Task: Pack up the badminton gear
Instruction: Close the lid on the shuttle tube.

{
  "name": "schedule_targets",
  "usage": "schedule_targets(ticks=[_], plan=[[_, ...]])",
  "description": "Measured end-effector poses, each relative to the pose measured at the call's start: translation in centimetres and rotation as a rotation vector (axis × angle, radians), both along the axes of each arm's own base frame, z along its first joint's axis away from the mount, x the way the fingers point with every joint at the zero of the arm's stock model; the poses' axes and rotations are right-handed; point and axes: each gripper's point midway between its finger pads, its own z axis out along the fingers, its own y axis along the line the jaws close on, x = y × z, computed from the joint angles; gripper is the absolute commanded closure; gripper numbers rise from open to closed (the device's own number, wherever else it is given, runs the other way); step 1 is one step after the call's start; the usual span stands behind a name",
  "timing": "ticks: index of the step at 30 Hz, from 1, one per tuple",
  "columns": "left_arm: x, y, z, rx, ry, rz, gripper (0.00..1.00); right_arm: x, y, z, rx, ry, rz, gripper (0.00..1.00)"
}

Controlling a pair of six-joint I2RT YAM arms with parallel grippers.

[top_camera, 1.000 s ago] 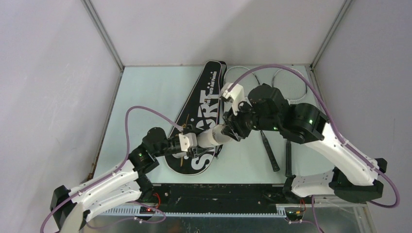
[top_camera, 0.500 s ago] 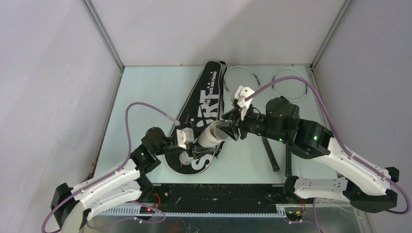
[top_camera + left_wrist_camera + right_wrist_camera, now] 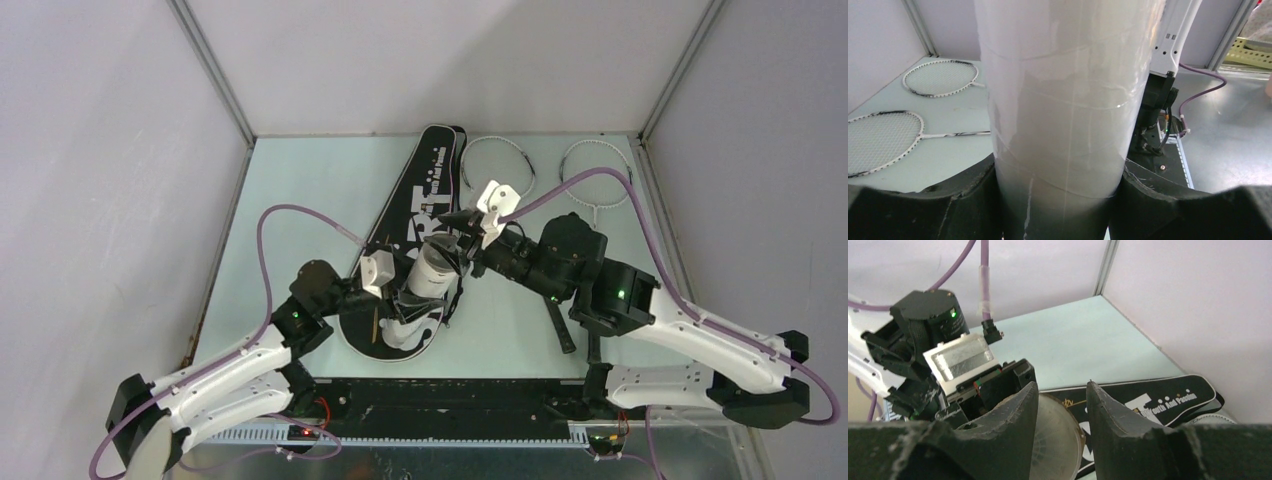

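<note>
My left fingers (image 3: 968,200) clamped the white tube (image 3: 430,272) over the black SPORT bag (image 3: 428,185) on the bench (image 3: 300,200); my right fingers (image 3: 1015,415) stood apart beside its capped end, rackets (image 3: 938,77) lying beyond.

The white-and-black left arm (image 3: 215,376) and its twin right arm (image 3: 705,335) are built alike, with long white shell links joined by rounded black joint housings (image 3: 590,265). Each arm shows a small green light (image 3: 620,293), and a purple cable (image 3: 264,260) loops along it. A pale rectangular block (image 3: 492,198) sits at each wrist. The right tool (image 3: 1063,387) has black, scuffed, tapering fingers (image 3: 1108,412).
</note>
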Motion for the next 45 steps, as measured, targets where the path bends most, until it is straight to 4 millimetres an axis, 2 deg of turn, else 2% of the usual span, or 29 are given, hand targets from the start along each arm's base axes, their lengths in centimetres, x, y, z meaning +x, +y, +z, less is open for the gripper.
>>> schedule_targets(ticks=[3, 7, 14, 21, 34, 45], plan=[[-0.4, -0.1, 0.1, -0.017, 0.004, -0.016, 0.5, 0.1, 0.3, 0.7, 0.028, -0.013, -0.007, 0.55], [-0.8, 0.0, -0.3, -0.031, -0.006, -0.032, 0.5, 0.4, 1.1, 0.1, 0.057, -0.005, -0.009, 0.55], [-1.0, 0.3, -0.1, -0.051, -0.013, -0.027, 0.5, 0.4, 1.2, -0.2, 0.147, 0.068, 0.013, 0.55], [-0.9, 0.3, 0.0, -0.062, 0.005, -0.02, 0.49, 0.3, 1.5, -0.1, 0.211, 0.06, 0.013, 0.53], [-0.7, 0.5, 0.1, -0.072, 0.048, 0.002, 0.49, 1.4, 1.5, 0.7, 0.169, -0.106, -0.052, 0.54], [-0.9, 0.9, 0.0, -0.06, 0.042, 0.009, 0.49, 1.2, 3.0, -0.3, 0.117, -0.126, -0.047, 0.57]])
